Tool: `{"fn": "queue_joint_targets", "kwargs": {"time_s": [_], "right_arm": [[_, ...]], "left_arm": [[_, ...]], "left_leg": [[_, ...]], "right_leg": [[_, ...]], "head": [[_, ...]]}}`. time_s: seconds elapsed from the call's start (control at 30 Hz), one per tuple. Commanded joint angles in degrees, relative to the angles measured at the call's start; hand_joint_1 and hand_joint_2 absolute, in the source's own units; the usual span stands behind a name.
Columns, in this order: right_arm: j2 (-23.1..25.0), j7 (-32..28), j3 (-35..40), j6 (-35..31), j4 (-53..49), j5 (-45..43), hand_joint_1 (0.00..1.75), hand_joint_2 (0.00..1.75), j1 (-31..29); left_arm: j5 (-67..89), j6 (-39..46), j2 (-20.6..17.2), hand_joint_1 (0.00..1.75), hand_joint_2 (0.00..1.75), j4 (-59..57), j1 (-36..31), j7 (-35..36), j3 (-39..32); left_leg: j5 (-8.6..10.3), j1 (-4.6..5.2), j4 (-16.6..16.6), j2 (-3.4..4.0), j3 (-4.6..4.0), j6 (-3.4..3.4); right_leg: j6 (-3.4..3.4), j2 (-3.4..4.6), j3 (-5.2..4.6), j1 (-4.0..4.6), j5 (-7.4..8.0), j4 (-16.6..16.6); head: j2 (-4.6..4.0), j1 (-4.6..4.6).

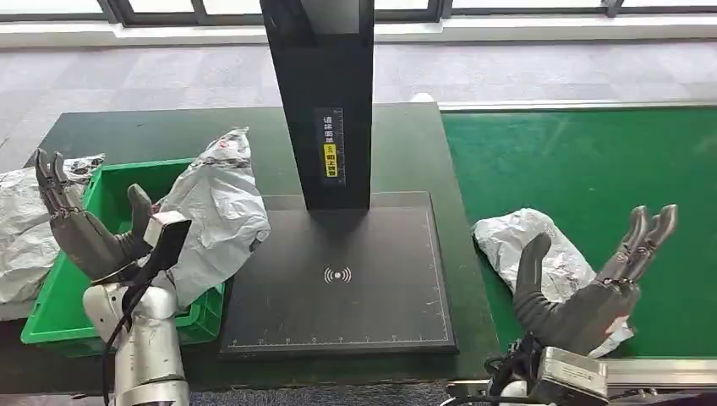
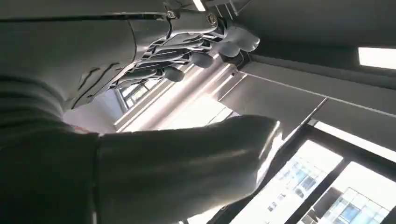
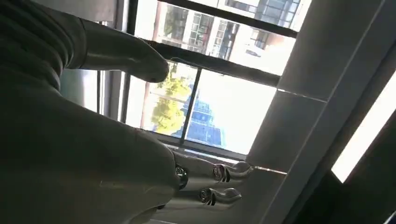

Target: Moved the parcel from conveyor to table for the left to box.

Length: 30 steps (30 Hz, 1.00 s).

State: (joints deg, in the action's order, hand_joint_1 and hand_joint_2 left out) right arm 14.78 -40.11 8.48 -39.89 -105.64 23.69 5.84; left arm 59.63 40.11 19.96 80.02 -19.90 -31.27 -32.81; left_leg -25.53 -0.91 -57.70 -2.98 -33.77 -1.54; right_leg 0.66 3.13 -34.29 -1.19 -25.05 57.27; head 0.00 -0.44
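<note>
A crumpled white-grey parcel (image 1: 541, 254) lies on the green conveyor (image 1: 592, 169) near its left edge. My right hand (image 1: 592, 288) is raised in front of it, palm up, fingers spread, holding nothing. A second grey parcel (image 1: 216, 216) leans out of the green box (image 1: 101, 254) at the left of the table. My left hand (image 1: 80, 228) stands beside that parcel over the box, fingers apart and empty. Both wrist views look up at ceiling and windows past my open left hand (image 2: 154, 93) and right hand (image 3: 116, 154).
A black scanner pad (image 1: 338, 279) with a tall black post (image 1: 325, 101) sits mid-table between box and conveyor. More crumpled grey parcels (image 1: 25, 220) lie left of the green box. A metal rail (image 1: 643, 368) edges the conveyor's near side.
</note>
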Motion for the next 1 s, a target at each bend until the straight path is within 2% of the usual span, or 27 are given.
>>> {"fn": "queue_joint_targets", "kwargs": {"time_s": [0.03, 0.07, 0.1, 0.17, 0.2, 0.27, 0.3, 0.33, 0.43, 0.53, 0.57, 0.7, 0.73, 0.77, 0.87, 0.93, 1.0], "right_arm": [[3.06, 5.77, -24.06, -0.11, 23.79, 23.61, 0.00, 1.75, -9.85], [4.26, 8.07, -33.24, -0.11, 29.62, 33.18, 0.00, 1.75, -13.85], [4.58, 9.24, -37.93, -0.11, 30.44, 39.16, 0.00, 1.75, -15.27], [5.12, 7.11, -43.75, -0.11, 31.72, 41.98, 0.00, 1.75, -17.42], [5.22, 12.92, -49.44, -0.11, 31.85, 53.32, 0.00, 1.75, -19.04], [4.46, 15.12, -52.17, -0.11, 32.44, 57.03, 0.00, 1.75, -19.91], [3.06, 19.12, -54.36, -0.11, 34.66, 61.65, 0.00, 1.75, -20.49], [2.13, 21.09, -54.17, -0.11, 35.68, 62.07, 0.00, 1.75, -20.35], [1.29, 21.44, -54.94, -0.11, 36.87, 61.43, 0.00, 1.75, -20.28], [-0.61, 24.33, -56.20, -0.11, 40.84, 60.84, 0.00, 1.75, -20.00], [0.38, 20.58, -62.45, -0.11, 43.43, 62.69, 0.00, 1.75, -22.43], [-4.74, 23.11, -59.12, -0.11, 57.01, 56.71, 0.00, 1.75, -23.19], [-4.74, 23.11, -59.12, -0.11, 57.01, 56.71, 0.00, 1.75, -23.19], [-4.74, 23.11, -59.12, -0.11, 57.01, 56.71, 0.00, 1.75, -23.19], [-5.04, 23.43, -58.97, -0.11, 57.47, 56.79, 0.00, 1.75, -23.61], [-5.04, 23.43, -58.97, -0.11, 57.47, 56.79, 0.00, 1.75, -23.61], [-7.34, 22.84, -57.69, 1.27, 65.85, 53.12, 0.00, 1.75, -25.38]], "left_arm": [[-24.25, -0.11, 0.04, 0.00, 1.75, -9.58, -0.09, -8.73, 10.28], [-34.70, -5.71, -0.72, 0.00, 1.75, -7.92, 1.75, -8.73, 17.01], [-39.27, -10.53, -1.05, 0.00, 1.75, -6.69, 2.33, -8.73, 19.01], [-41.67, -13.02, -1.13, 0.00, 1.75, -6.18, 2.80, -8.73, 20.65], [-49.36, -24.23, -1.66, 0.00, 1.75, -4.47, 3.64, -8.73, 22.81], [-51.75, -29.43, -1.53, 0.00, 1.75, -3.33, 4.58, -8.73, 24.25], [-53.88, -35.95, -1.41, 0.00, 1.75, -2.06, 5.56, -8.73, 25.96], [-54.76, -38.60, -1.07, 0.00, 1.75, -1.47, 6.04, -8.73, 26.27], [-55.13, -40.20, -0.56, 0.00, 1.75, -0.97, 6.53, -8.73, 26.87], [-55.40, -45.08, -0.01, 0.00, 1.75, -0.02, 7.25, -8.73, 27.48], [-55.45, -45.08, 0.04, 0.00, 1.75, 0.01, 7.02, -8.73, 27.65], [-55.11, -44.35, 0.04, 0.00, 1.75, 0.53, 6.78, -8.73, 27.43], [-55.11, -44.35, 0.04, 0.00, 1.75, 0.53, 6.78, -8.73, 27.43], [-55.11, -44.35, 0.04, 0.00, 1.75, 0.53, 6.78, -8.73, 27.43], [-55.07, -44.49, 0.03, 0.00, 1.75, 0.46, 6.70, -8.73, 27.25], [-55.07, -44.49, 0.03, 0.00, 1.75, 0.46, 6.70, -8.73, 27.25], [-54.82, -44.79, 0.04, 0.00, 1.75, 0.37, 6.62, -8.73, 26.87]], "left_leg": [[0.06, -0.01, 0.22, 0.23, 0.27, 0.12], [0.13, 0.00, 0.19, -0.07, 0.21, 0.11], [0.18, -0.01, 0.19, -0.26, 0.17, 0.15], [0.21, -0.01, 0.20, -0.18, 0.16, 0.20], [0.15, 0.00, 0.07, -0.14, 0.10, 0.13], [0.22, 0.05, 0.11, -0.31, 0.04, 0.23], [0.26, 0.07, 0.13, -0.33, 0.05, 0.34], [0.26, 0.03, 0.06, -0.37, -0.06, 0.26], [0.21, 0.08, 0.07, -0.30, 0.00, 0.24], [0.19, 0.16, 0.14, -0.18, 0.03, 0.28], [0.19, 0.12, 0.04, -0.31, -0.08, 0.21], [0.18, 0.13, 0.21, -0.07, 0.14, 0.27], [0.19, 0.11, 0.14, -0.05, 0.05, 0.24], [0.20, 0.09, 0.06, -0.19, -0.09, 0.21], [0.17, 0.15, 0.14, 0.12, 0.03, 0.29], [0.18, 0.15, 0.07, -0.03, -0.09, 0.23], [0.19, 0.16, 0.04, -0.15, -0.15, 0.21]], "right_leg": [[-0.07, -0.34, 0.32, 0.10, 0.07, -0.28], [-0.02, -0.50, 0.34, 0.07, 0.06, -0.27], [0.00, -0.73, 0.38, 0.09, 0.07, -0.33], [0.00, -0.83, 0.39, 0.11, 0.11, -0.41], [0.02, -0.53, 0.24, 0.06, 0.07, -0.23], [0.04, -0.83, 0.33, 0.03, 0.07, -0.28], [0.04, -0.91, 0.38, 0.00, 0.06, -0.32], [0.08, -0.74, 0.27, -0.02, 0.10, -0.23], [0.12, -0.69, 0.29, -0.10, 0.10, -0.24], [0.09, -0.76, 0.30, -0.13, 0.08, -0.28], [0.13, -0.56, 0.19, -0.12, 0.10, -0.19], [0.08, -0.70, 0.39, -0.04, 0.12, -0.42], [0.11, -0.48, 0.24, -0.05, 0.16, -0.35], [0.13, -0.48, 0.14, -0.06, 0.14, -0.24], [0.09, -0.56, 0.22, -0.06, 0.15, -0.33], [0.11, -0.47, 0.08, -0.12, 0.12, -0.20], [0.12, -0.49, 0.03, -0.14, 0.11, -0.15]], "head": [[0.00, 0.00], [0.00, 0.00], [0.00, 0.00], [0.00, 0.00], [0.00, 0.02], [0.00, 0.00], [0.00, 0.02], [0.00, 0.02], [0.00, 0.02], [0.00, 0.02], [0.00, 0.02], [0.00, 0.02], [0.00, 0.04], [0.00, 0.02], [0.00, 0.04], [0.00, 0.04], [0.00, 0.04]]}}
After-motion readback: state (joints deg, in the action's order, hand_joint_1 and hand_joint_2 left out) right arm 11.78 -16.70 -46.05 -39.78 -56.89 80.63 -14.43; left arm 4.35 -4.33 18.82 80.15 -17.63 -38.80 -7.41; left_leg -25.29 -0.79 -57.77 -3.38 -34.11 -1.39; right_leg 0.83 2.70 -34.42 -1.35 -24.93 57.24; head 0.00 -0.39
